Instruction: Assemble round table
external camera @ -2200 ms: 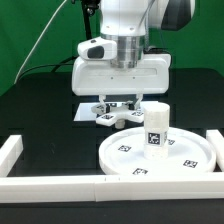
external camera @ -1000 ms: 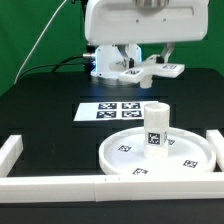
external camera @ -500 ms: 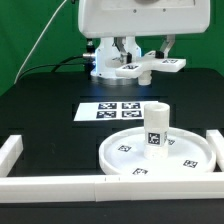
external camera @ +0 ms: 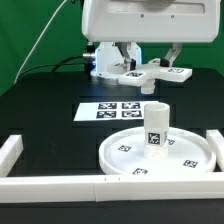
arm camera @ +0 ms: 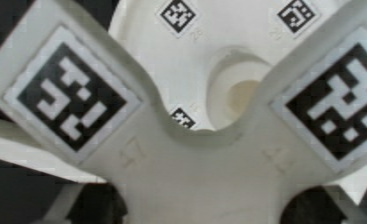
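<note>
exterior view: the gripper (external camera: 131, 60) hangs high over the black table (external camera: 40, 110), its two fingers clamped on the cross-shaped foot (external camera: 150, 72). the foot is carried roughly level with its tags facing up, clear of everything beneath it. the round disc (external camera: 108, 158) lies flat on the table, inside the white border rails (external camera: 60, 185). the short leg (external camera: 155, 125) stands upright on the disc, near its middle. the marker board (external camera: 118, 110) lies at about 11 o'clock of the disc, near its rim. in this view the foot sits at about 12 o'clock of the leg, well apart from it and higher.

wrist view: the cross-shaped foot (arm camera: 180, 165) fills most of the picture, with two tagged arms spread wide. between those arms the round top of the short leg (arm camera: 242, 90) and the tagged face of the round disc (arm camera: 180, 45) show far below.

step in hand, as judged: the leg appears already set in the disc, and the foot is in transit toward the leg's free end. the next move calls for bringing the foot's hub directly above the leg top, which now shows between the arms and not under the hub. the foot then needs a level descent onto the leg. whether the joint wants a press or a twist cannot be told from these views.
</note>
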